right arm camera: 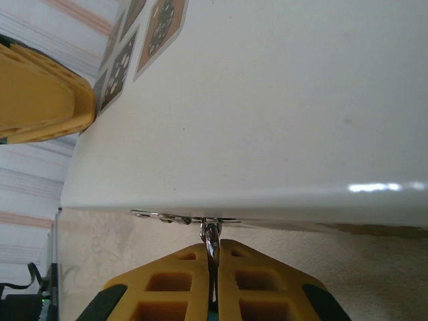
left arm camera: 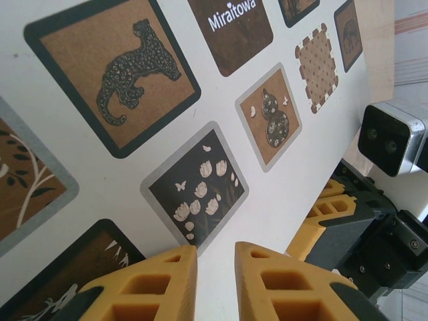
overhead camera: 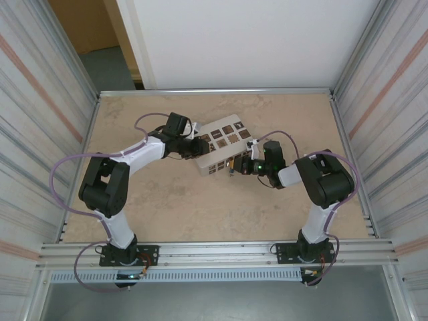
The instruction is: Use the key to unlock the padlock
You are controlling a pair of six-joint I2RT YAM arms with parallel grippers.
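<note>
The top external view shows both arms meeting at a white box (overhead camera: 221, 150) with dark patterned squares, lying mid-bench (overhead camera: 200, 214). The left end effector (overhead camera: 198, 144) is at the box's left end and the right end effector (overhead camera: 233, 165) at its near edge.

The left wrist view gives the box's printed face (left arm camera: 214, 100) up close: a leopard, flowers, a gourd and the word "Miraitowa". The left end effector (left arm camera: 215, 249) stands over that face with a narrow gap and nothing between its fingers. The right arm's yellow fingers (left arm camera: 326, 208) and wrist camera (left arm camera: 391, 137) sit past the box's edge.

In the right wrist view, the right end effector (right arm camera: 212, 242) is clamped on a thin silvery metal piece (right arm camera: 212, 234) just under the box's plain white side (right arm camera: 267, 100). Whether that is the key or the padlock's shackle cannot be told. A left finger (right arm camera: 40, 93) shows at the box's far edge.
</note>
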